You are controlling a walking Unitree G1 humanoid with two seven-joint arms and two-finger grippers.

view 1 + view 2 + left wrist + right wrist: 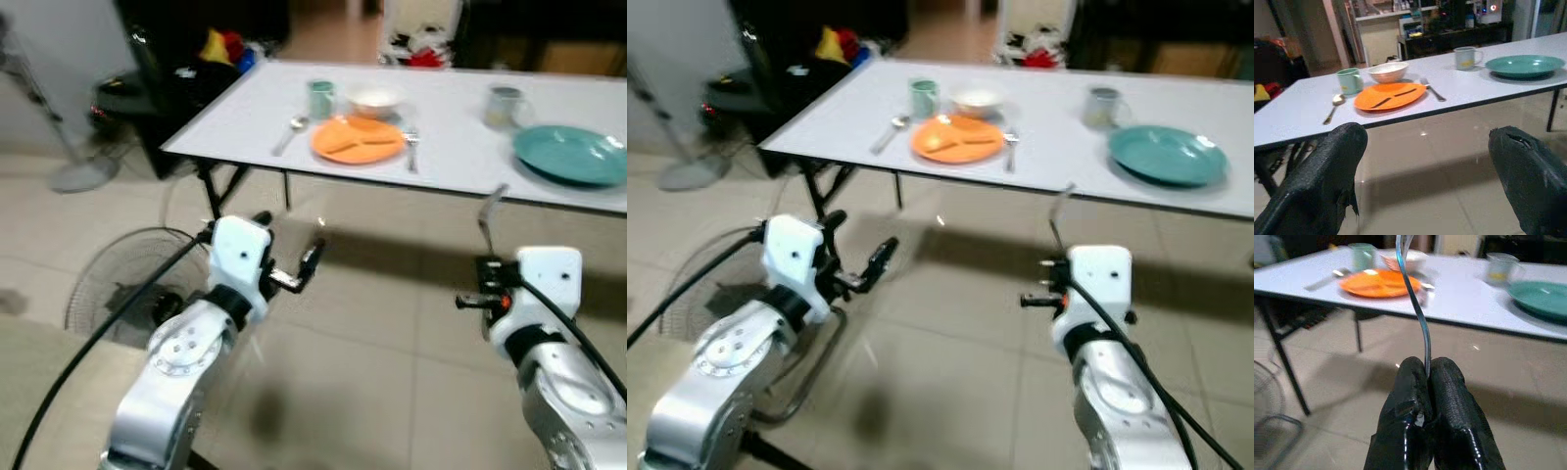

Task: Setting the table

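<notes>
A white table [245, 117] stands ahead of me. At its left end lie an orange plate [358, 139], a white bowl [373, 98], a green cup [320, 98], a spoon [292, 132] and a fork [411, 147]. Further right are a grey mug [505, 106] and a teal plate [570, 154]. My right gripper [1428, 367] is shut on the handle of a thin metal utensil [1418, 308] that points up, held at about table height in front of the table. My left gripper [289, 240] is open with nothing between its fingers [1317, 181], also short of the table edge.
A floor fan [127, 284] lies on the tiles by my left arm. A standing fan's base [83, 174] and dark furniture with clutter [186, 78] are at the far left. The table's black folding legs [211, 191] stand under its left end.
</notes>
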